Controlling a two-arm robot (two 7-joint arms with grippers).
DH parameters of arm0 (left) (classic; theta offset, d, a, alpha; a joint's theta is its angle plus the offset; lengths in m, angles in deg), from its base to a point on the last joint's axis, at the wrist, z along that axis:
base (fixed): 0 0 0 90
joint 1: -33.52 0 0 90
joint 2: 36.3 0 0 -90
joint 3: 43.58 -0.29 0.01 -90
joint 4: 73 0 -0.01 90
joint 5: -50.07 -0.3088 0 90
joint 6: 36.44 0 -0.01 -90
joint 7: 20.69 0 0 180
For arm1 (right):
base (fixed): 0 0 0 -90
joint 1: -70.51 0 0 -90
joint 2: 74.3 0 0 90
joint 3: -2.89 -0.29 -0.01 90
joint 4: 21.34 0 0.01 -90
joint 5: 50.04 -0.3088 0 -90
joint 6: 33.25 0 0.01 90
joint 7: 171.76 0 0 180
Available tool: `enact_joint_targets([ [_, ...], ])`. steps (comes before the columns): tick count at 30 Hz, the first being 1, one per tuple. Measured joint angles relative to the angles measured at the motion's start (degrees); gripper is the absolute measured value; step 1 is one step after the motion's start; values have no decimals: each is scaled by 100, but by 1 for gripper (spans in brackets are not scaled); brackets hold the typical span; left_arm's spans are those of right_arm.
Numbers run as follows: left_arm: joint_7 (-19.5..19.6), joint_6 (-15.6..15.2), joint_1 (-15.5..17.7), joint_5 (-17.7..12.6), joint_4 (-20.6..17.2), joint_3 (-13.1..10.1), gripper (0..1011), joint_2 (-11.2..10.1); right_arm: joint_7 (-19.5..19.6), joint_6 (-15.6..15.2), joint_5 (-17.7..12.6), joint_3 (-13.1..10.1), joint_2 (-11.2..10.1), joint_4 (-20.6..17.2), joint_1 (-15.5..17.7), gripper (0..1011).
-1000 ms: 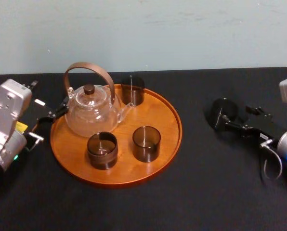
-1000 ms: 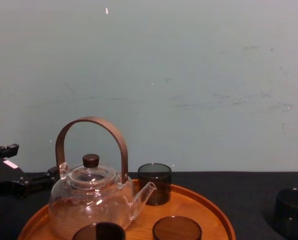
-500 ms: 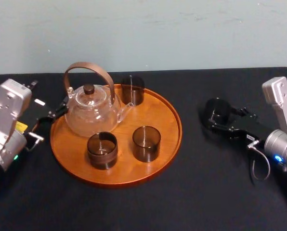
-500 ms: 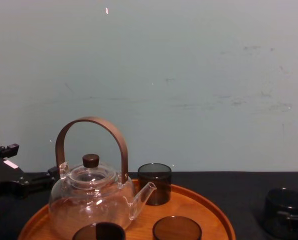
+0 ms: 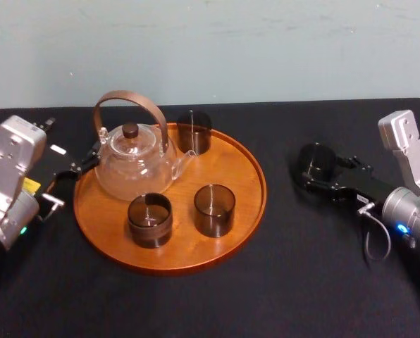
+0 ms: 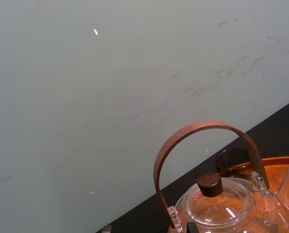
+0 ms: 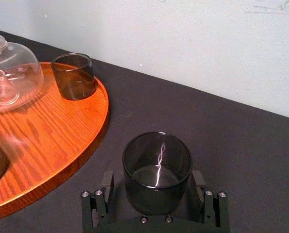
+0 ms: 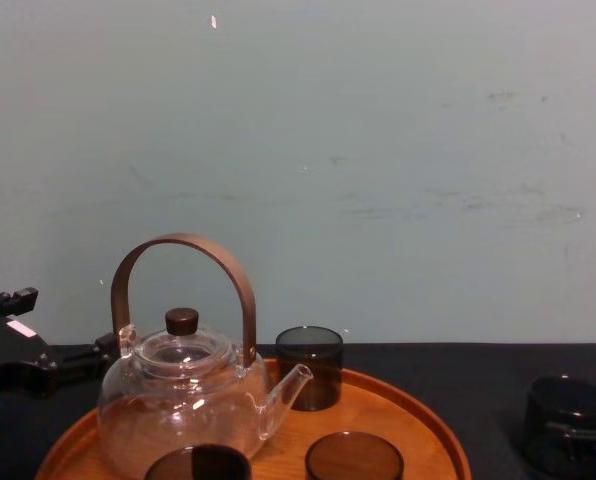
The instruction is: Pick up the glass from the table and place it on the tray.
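1. Since a second ago in the head view, my right tool (image 5: 321,174) has slid inward. The short smoky-grey cylindrical glass (image 5: 313,158) has shifted a little with it across the matte black worktop (image 5: 301,282). The glass is still well apart from the large round orange-brown wooden tray (image 5: 242,165). That tray carries a clear glass teapot (image 5: 132,165) with a brown hoop handle and three more smoky glasses, and bare wood shows on its right side. My left tool (image 5: 75,169) sits parked just beside the tray's left rim. It is spread open.

2. The left wrist view looks past the teapot (image 6: 217,213), close up, with the tray's rim (image 6: 285,160) behind it.

3. In the right wrist view the glass (image 7: 156,167) stands upright between my right tool's fingers (image 7: 107,180). They are spread to either side, with a sliver of worktop showing beside the glass wall. I judge the shift was a nudge rather than a grip, so closing comes next.

4. In the chest view the glass (image 8: 568,425) has edged left at the lower right and looks no higher. The lift and the carry to the tray (image 8: 433,430) remain.
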Motion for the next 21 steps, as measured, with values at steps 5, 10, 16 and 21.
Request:
enact_joint_targets([
  [5, 0, 0, 0, 0, 0, 0, 1002, 0, -19, 18, 36, 36, 66, 138, -118, 1002],
  [10, 0, 0, 0, 0, 0, 0, 1001, 0, -45, 58, 60, 63, 121, 232, -200, 1002],
  [16, 0, 0, 0, 0, 0, 0, 1001, 0, -66, 148, 120, 108, 218, 489, -368, 1002],
  [21, 0, 0, 0, 0, 0, 0, 1001, 0, -66, 216, 185, 141, 290, 682, -491, 1002],
])
